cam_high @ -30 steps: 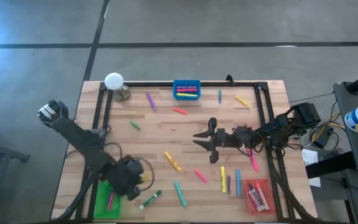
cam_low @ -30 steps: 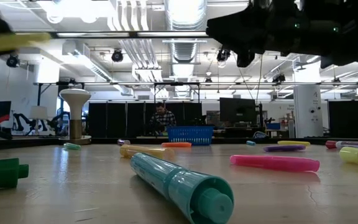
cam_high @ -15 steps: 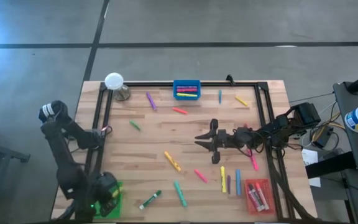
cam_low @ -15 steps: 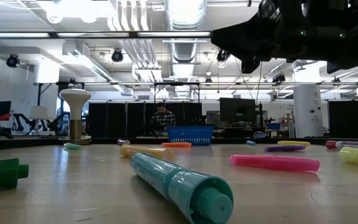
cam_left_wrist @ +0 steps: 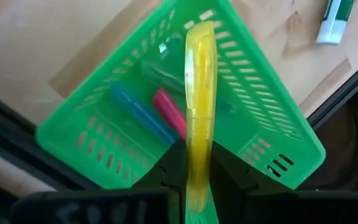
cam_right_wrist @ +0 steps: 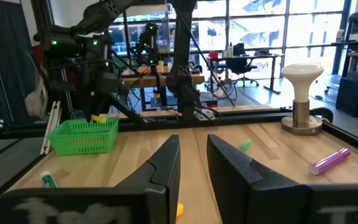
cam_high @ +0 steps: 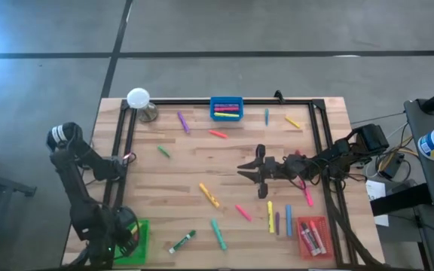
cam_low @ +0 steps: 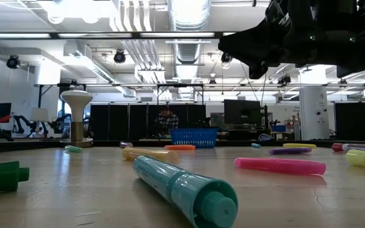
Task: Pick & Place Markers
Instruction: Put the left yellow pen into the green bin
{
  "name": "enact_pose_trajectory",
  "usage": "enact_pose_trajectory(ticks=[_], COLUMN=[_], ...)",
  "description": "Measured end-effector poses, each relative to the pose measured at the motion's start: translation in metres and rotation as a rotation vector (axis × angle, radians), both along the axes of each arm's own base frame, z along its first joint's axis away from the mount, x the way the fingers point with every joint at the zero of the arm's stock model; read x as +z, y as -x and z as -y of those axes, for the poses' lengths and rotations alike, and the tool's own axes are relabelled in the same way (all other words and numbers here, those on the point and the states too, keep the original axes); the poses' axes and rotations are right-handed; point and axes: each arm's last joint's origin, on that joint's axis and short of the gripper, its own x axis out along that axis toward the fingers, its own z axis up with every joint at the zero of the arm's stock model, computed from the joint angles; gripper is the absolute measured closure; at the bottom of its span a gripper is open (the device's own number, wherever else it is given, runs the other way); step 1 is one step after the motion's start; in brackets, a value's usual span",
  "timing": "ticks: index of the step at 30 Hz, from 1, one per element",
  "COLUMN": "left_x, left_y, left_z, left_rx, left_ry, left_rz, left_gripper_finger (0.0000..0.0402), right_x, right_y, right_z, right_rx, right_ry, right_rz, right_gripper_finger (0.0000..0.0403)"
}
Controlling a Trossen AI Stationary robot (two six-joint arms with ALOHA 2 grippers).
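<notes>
Your left gripper [cam_left_wrist: 197, 180] hangs over the green tray [cam_left_wrist: 98, 134] at the counter's [cam_high: 194, 169] near left corner, its fingers pinching a yellow marker [cam_left_wrist: 199, 106] roughly level between them. A second ago this arm was inboard of the tray; it has since swung over the basket, so the marker is poised for release among the blue marker [cam_left_wrist: 138, 115] and pink marker [cam_left_wrist: 171, 112] already inside. Your right gripper [cam_high: 249, 172] hovers over mid-counter, having shifted only slightly; its fingers [cam_right_wrist: 166, 165] stand narrowly apart and hold nothing. Loose markers remain scattered on the counter, with others in the blue tray [cam_high: 226, 108] and red tray [cam_high: 312, 236]. A white-and-green marker [cam_high: 181, 242] lies beside the green tray.
</notes>
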Motion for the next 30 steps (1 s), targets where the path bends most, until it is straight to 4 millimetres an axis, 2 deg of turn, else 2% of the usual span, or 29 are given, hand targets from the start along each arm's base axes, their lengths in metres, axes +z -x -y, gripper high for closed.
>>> enact_pose_trajectory(ticks=[10,17,23,30], left_x=[-0.015,-0.023,-0.021,-0.013], left_y=[0.0,-0.001,-0.005,-0.007], left_z=[-0.002,-0.008,-0.008,-0.004], left_rx=[0.038,0.042,0.001,-0.016], left_ry=[0.043,0.062,0.094,0.127], left_rz=[-0.026,-0.161,-0.231,-0.214], left_gripper_finger=[0.0346,0.0344,0.0344,0.0344], right_x=[0.0,0.001,0.0,-0.001], right_y=[0.0,-0.001,0.0,0.0], right_z=[0.0,0.0,0.0,0.0], right_rx=[0.001,0.003,0.003,0.01], right_ry=[0.001,0.0,0.001,0.004], right_rz=[0.002,0.004,-0.002,-0.003], right_gripper_finger=[0.0332,0.0334,0.034,0.034])
